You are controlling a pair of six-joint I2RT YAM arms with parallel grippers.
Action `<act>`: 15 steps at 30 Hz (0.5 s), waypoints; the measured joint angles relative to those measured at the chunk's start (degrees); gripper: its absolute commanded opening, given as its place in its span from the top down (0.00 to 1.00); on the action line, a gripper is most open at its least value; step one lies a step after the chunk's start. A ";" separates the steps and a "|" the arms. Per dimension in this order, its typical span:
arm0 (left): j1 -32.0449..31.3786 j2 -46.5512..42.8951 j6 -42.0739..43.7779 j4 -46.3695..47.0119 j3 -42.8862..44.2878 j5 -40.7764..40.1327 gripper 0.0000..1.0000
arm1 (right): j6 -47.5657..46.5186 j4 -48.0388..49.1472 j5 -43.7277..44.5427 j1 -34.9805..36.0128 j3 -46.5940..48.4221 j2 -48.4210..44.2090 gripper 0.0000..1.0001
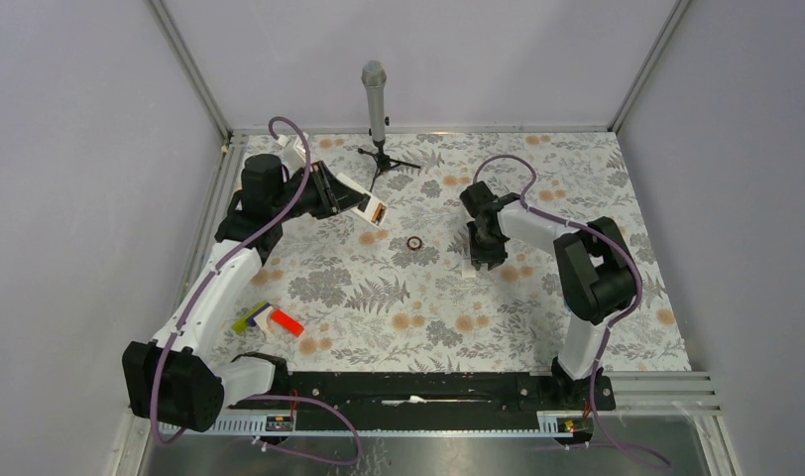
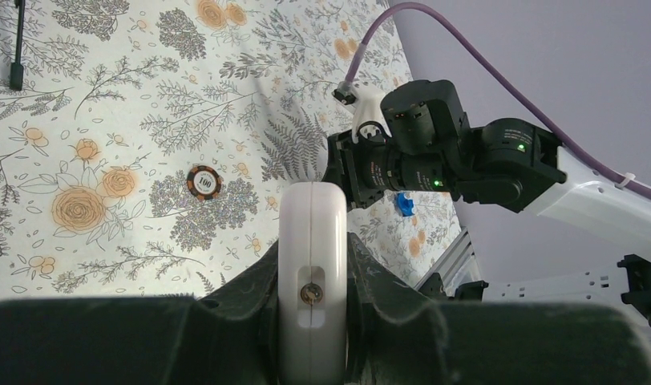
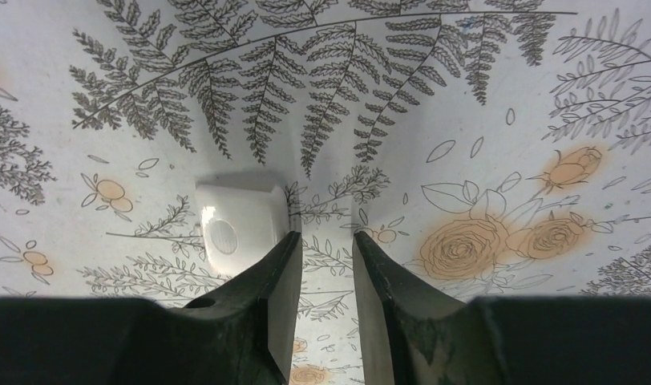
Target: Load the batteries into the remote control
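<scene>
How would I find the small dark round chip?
Start at the grey microphone on its black tripod at the far edge of the flowered table. In front of it, near the middle, lies the small dark round chip. It alone is a flat disc marked 100.

- One remote control (image 1: 360, 196)
- One microphone (image 1: 375, 84) on its stand
- One dark chip (image 1: 414, 243)
- One red-and-white block (image 1: 278, 320)
- One small white cover (image 3: 238, 228)
- Two arms: left arm (image 1: 215, 288), right arm (image 1: 537, 226)

Top camera looks down from behind; wrist cameras view the same table (image 1: 537, 327) closer.
</scene>
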 measured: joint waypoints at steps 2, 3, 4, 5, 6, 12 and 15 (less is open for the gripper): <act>0.02 0.00 0.00 0.17 -0.02 -0.02 1.00 | -0.68 -0.55 0.00 0.00 -0.02 -0.79 0.56; 0.02 0.00 0.00 0.35 -0.02 -0.02 1.00 | -1.27 -0.57 0.02 0.00 -0.02 -1.31 0.54; 0.02 -0.02 0.00 0.44 -0.02 -0.02 1.00 | -2.16 -0.55 0.07 0.00 -0.02 -2.08 0.51; 0.04 -0.04 0.00 0.52 -0.02 -0.02 1.00 | -2.91 -0.55 0.07 0.00 0.00 -2.62 0.48; 0.09 -0.11 0.00 0.59 -0.02 -0.07 1.00 | -4.02 -0.57 0.15 0.07 0.00 -3.30 0.45; 1.01 -1.27 0.04 0.74 -0.02 -1.68 1.00 | -10.34 -1.05 2.21 1.03 -0.59 -5.79 0.37; 1.46 -1.55 0.07 0.76 -0.02 -2.27 1.00 | -12.22 -1.36 2.45 1.84 -2.01 -6.84 0.45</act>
